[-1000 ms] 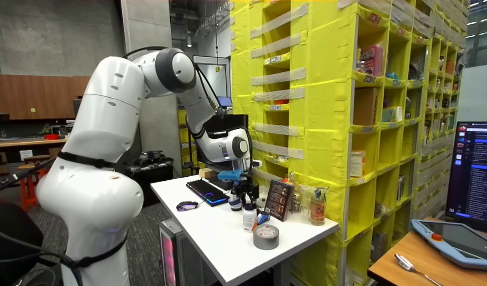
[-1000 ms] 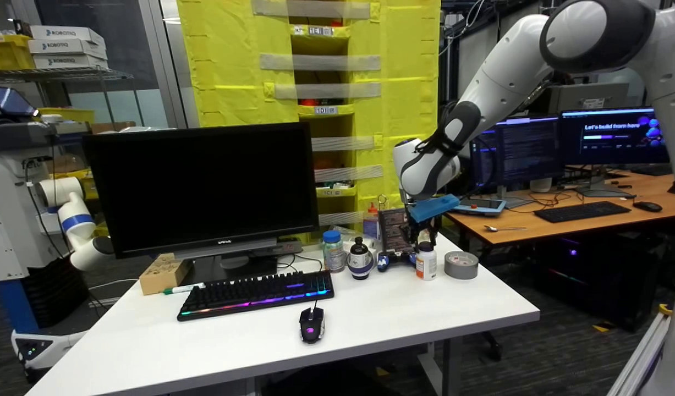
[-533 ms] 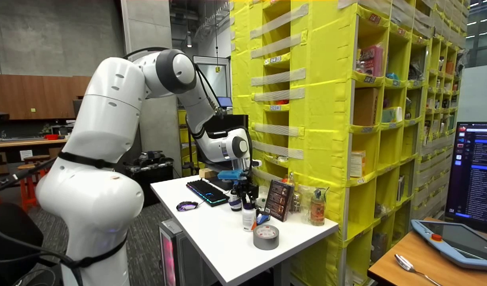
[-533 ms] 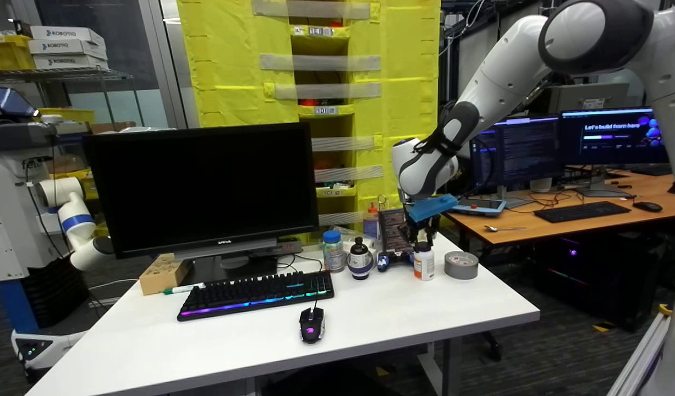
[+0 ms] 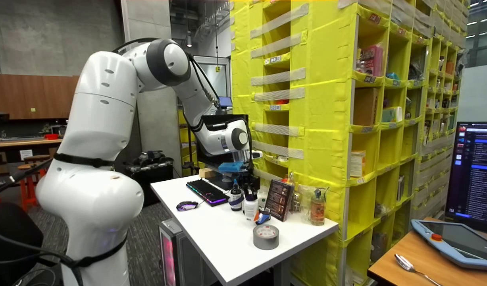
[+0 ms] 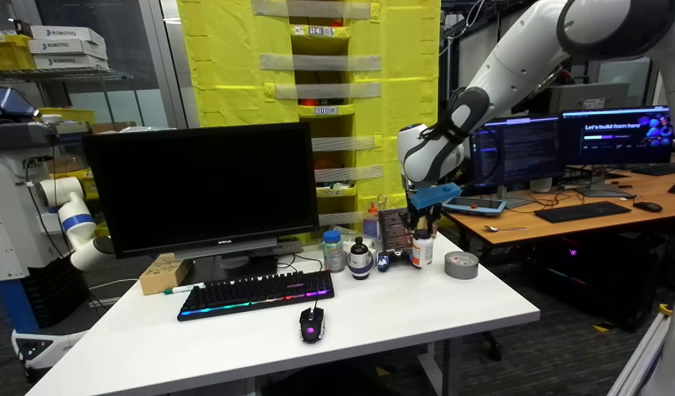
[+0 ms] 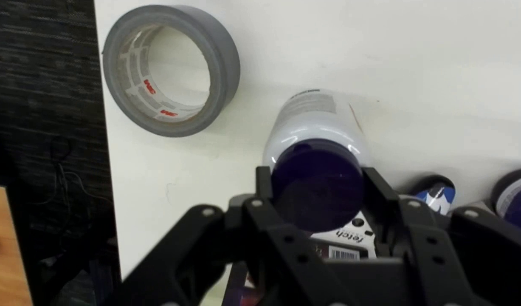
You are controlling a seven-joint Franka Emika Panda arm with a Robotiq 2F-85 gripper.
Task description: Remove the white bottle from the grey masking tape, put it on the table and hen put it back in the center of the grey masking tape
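End effector [image 7: 319, 183] above white bottle [image 7: 313, 121], clasping its dark cap [image 7: 317, 191].

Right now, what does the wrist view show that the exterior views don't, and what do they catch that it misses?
Only the wrist view: the full round top of the purple cap, and red 3M lettering inside the grey tape roll, clear enough to read.

Only the exterior views, both of them: the keyboard, the mouse and the long white arm.

Shared by all: the white bottle, gripped at its cap by the claw and beside the roll, not inside it, plus the white table.
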